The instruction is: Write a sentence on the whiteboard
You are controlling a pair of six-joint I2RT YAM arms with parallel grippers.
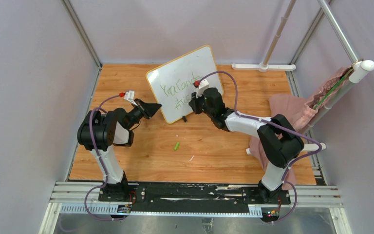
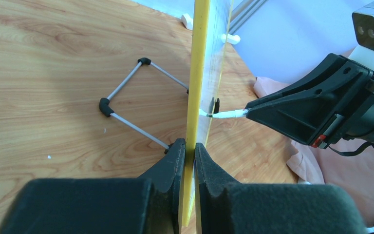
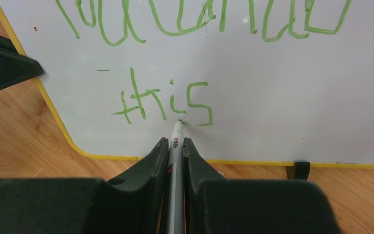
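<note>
On the wooden table point(image 1: 214, 146), far middle: I see the whiteboard point(image 1: 182, 78) standing on its long lower edge, written face toward the arms, its left end nearer to them than its right end
Rim of the whiteboard: a thin yellow edge all round, with one black clip foot point(image 3: 298, 170) under the lower edge in my right wrist view
Behind the whiteboard: a wire stand point(image 2: 126, 122) of grey rods with black corners lies on the wood, seen from my left wrist
Written sentence point(image 3: 165, 100): green handwriting in two lines; the upper reads roughly "You Can do", the lower "this"
My left gripper point(image 2: 189, 146): pressed together on the whiteboard's left edge, the yellow rim pinched between the two pads
My right gripper point(image 3: 175, 144): pinching a marker point(image 3: 176, 165), whose grey barrel runs straight out between the fingers toward the board
Tip of the marker: touching the white face at the bottom of the lower line, just left of the foot of the "s"
Loose on the wood: a small green piece point(image 1: 176, 146) lies nearer the arms, well apart from the whiteboard
Right side: a pink cloth point(image 1: 285, 109) is heaped beside my right arm, against the frame
</note>
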